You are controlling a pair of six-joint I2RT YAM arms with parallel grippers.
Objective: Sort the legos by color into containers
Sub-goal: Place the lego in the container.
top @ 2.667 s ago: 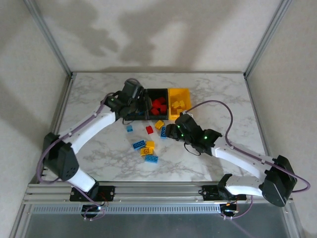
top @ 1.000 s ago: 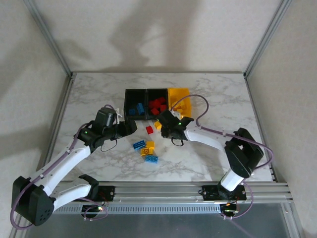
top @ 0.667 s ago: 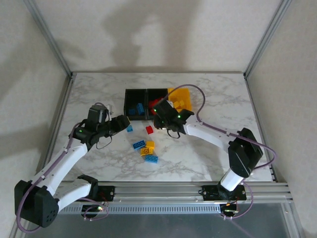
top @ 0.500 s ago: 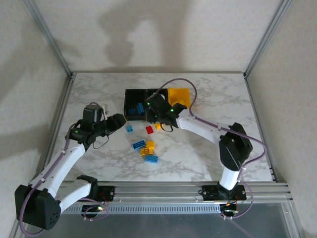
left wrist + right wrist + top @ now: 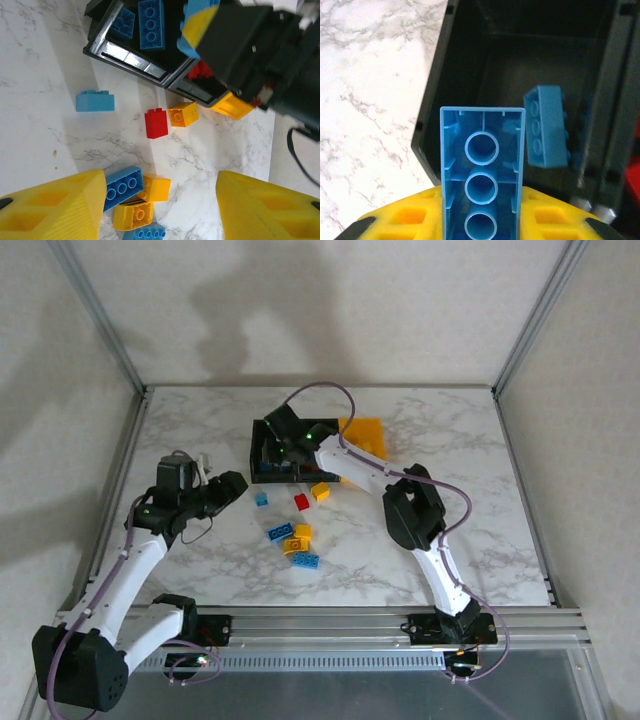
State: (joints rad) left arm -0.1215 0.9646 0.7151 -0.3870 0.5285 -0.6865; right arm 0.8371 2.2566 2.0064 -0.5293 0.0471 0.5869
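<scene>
My right gripper (image 5: 482, 202) is shut on a light blue brick (image 5: 482, 170), its hollow underside toward the camera, held above the left black bin (image 5: 437, 100). Another blue brick (image 5: 547, 125) lies inside that bin. From above, the right gripper (image 5: 278, 442) hangs over the left black bin (image 5: 256, 452), with the yellow bin (image 5: 366, 432) further right. Loose legos lie on the table: a blue one (image 5: 261, 499), a red one (image 5: 301, 502), a yellow one (image 5: 320, 491) and a blue-and-yellow cluster (image 5: 296, 545). My left gripper (image 5: 226, 488) stands open and empty, left of them.
In the left wrist view, the open yellow fingers (image 5: 50, 210) frame the cluster (image 5: 132, 200) and bare marble. The red brick (image 5: 156, 123) and yellow brick (image 5: 182, 114) sit just before the bins' front wall (image 5: 130, 60). The right arm's cable (image 5: 330, 395) arches over the bins.
The right gripper has carried the blue brick from the table up and left to above the left black bin. The left arm has drawn back to the left, still open.
</scene>
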